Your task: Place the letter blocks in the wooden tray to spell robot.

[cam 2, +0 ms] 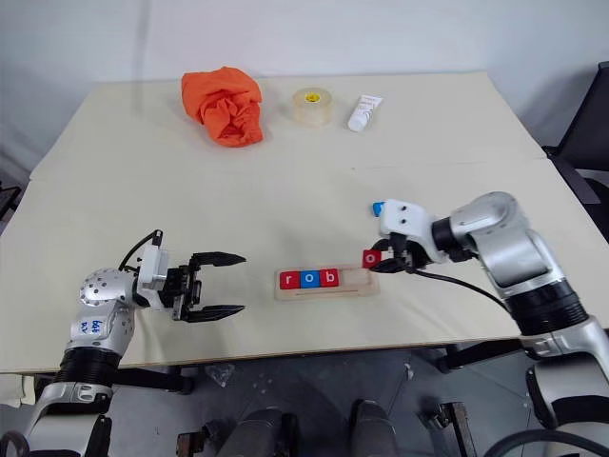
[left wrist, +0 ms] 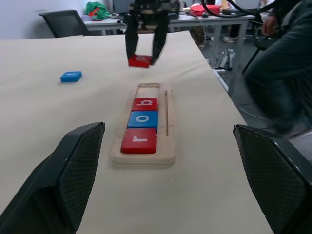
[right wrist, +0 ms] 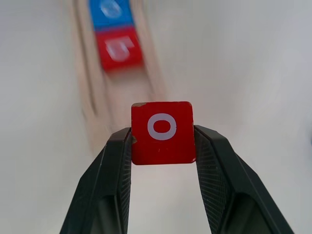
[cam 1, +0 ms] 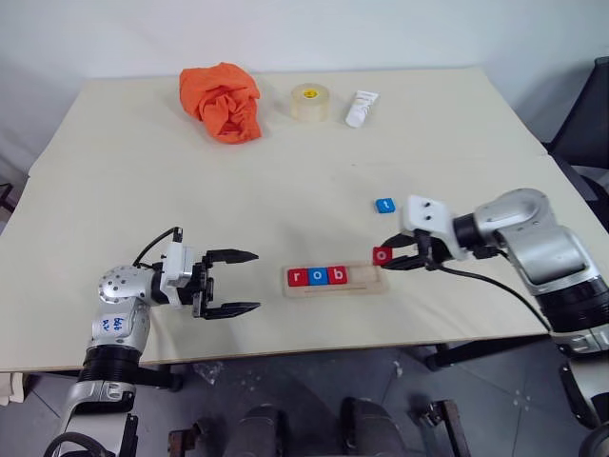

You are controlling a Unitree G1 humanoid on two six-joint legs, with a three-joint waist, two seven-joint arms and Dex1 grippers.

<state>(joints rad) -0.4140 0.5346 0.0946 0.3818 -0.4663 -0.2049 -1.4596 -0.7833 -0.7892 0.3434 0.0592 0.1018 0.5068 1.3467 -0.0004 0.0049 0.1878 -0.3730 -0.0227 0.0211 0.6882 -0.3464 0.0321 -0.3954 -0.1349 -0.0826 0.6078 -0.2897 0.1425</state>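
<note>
Head view: the wooden tray (cam 1: 335,278) lies near the front edge of the surface (cam 1: 285,171), holding a red r (cam 1: 298,277), blue o (cam 1: 317,276) and red b (cam 1: 336,275) from its left end; its right part is bare. The right gripper (cam 1: 384,257) hangs at the tray's right end, fingers clamped on a red o block (cam 1: 382,254). A blue t block (cam 1: 384,205) lies just beyond. The left gripper (cam 1: 243,283), fingers apart, hovers left of the tray.

Left wrist view: bare surface flanks the tray.

Right wrist view: the fingers (right wrist: 114,170) pinch the o block's sides above the groove.
</note>
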